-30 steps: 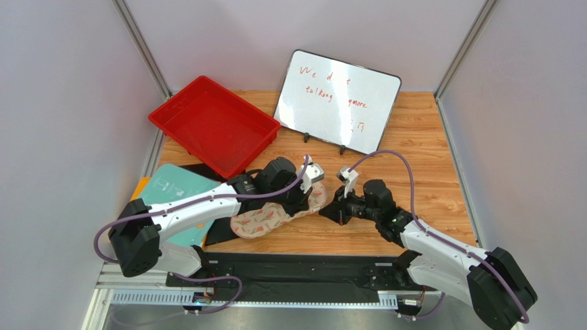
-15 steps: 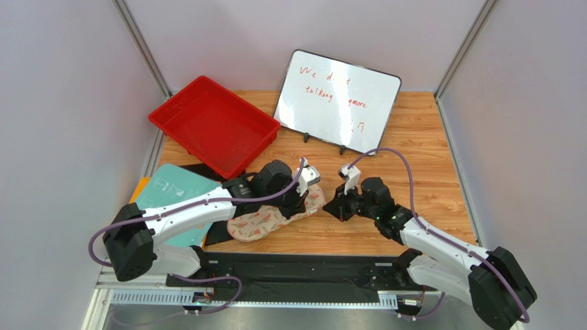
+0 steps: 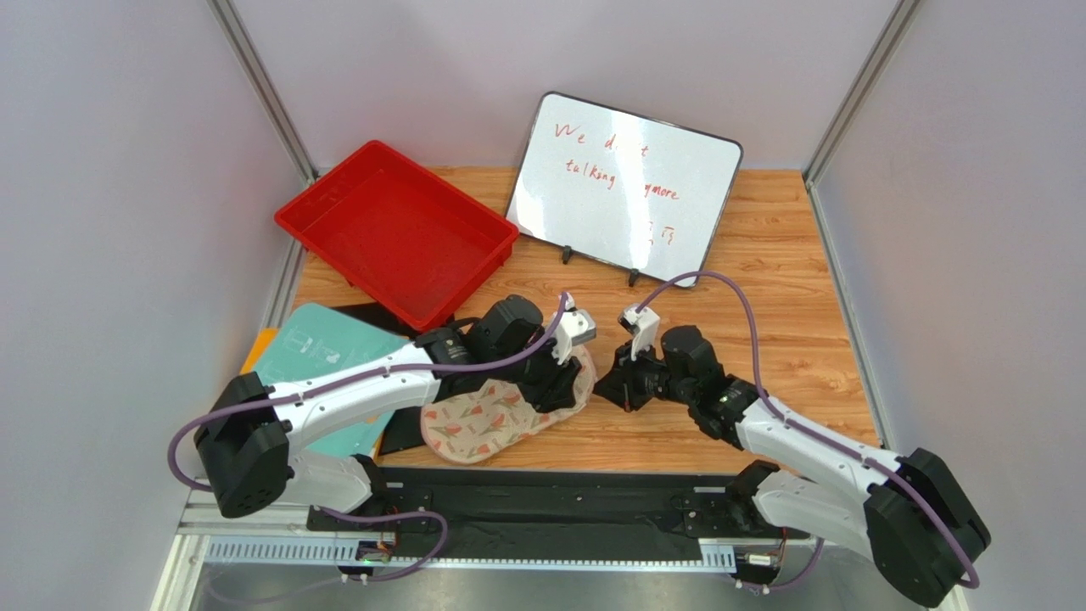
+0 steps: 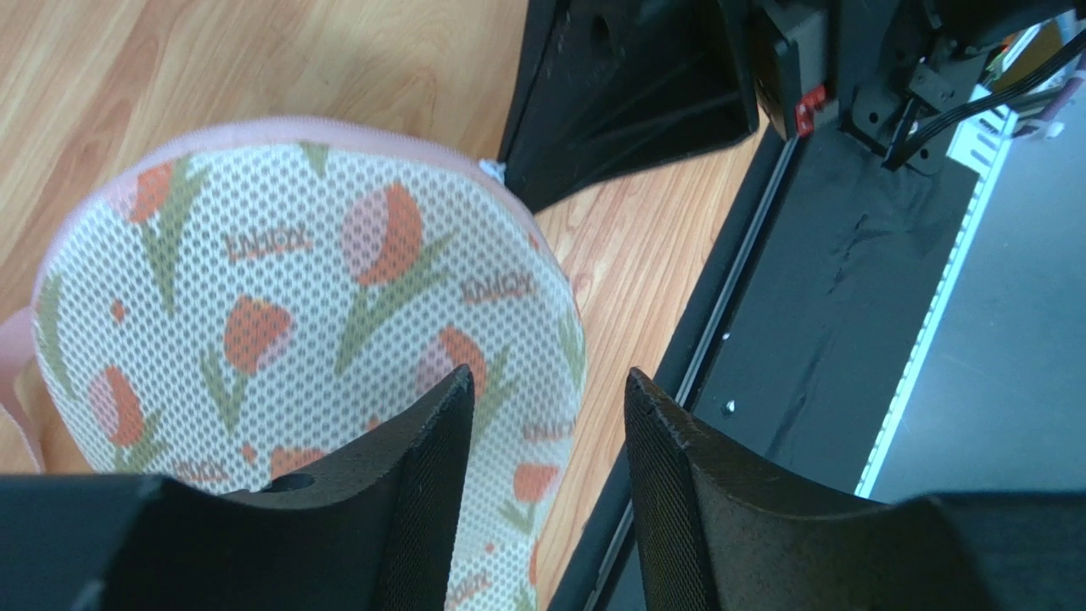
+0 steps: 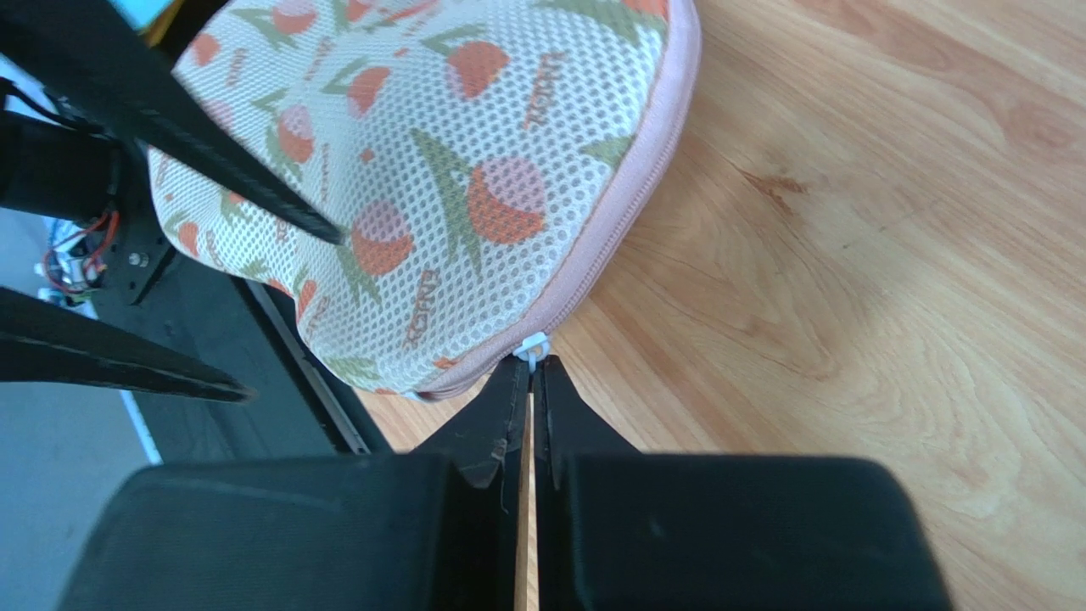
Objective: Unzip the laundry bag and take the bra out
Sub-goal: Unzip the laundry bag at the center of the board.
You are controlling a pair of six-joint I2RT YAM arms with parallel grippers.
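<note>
Currently the laundry bag (image 3: 491, 420) is partly lifted off the wooden worktop (image 3: 790, 255), between the 2 arms and just ahead of the black base rail. Its cream mesh carries a print of pink-red tulips with green stems. Small lettering repeats across the mesh, and it reads "ENJOY". Pink zipper edging (image 5: 637, 178) runs round the rim and appears zipped shut along the part in view.

The left tool (image 4: 548, 395) is over the near end of the bag with its jaws apart and nothing between them. 1 finger sits above the mesh and the other beyond the bag's edge, above the worktop and rail.

The right tool (image 5: 529, 369) is closed. Its tips meet on the small white zipper pull (image 5: 533, 345) at the bag's rim, raised off the worktop.

A whiteboard (image 3: 625, 185) stands propped at the far side. Its red handwriting reads "We" on line 1 and "talking" on line 2; glare washes out part of the rest. A red tray (image 3: 395, 236) sits to the left of it. A teal flat item (image 3: 319, 350) with white markings lies under the left arm; those markings cannot be read.
</note>
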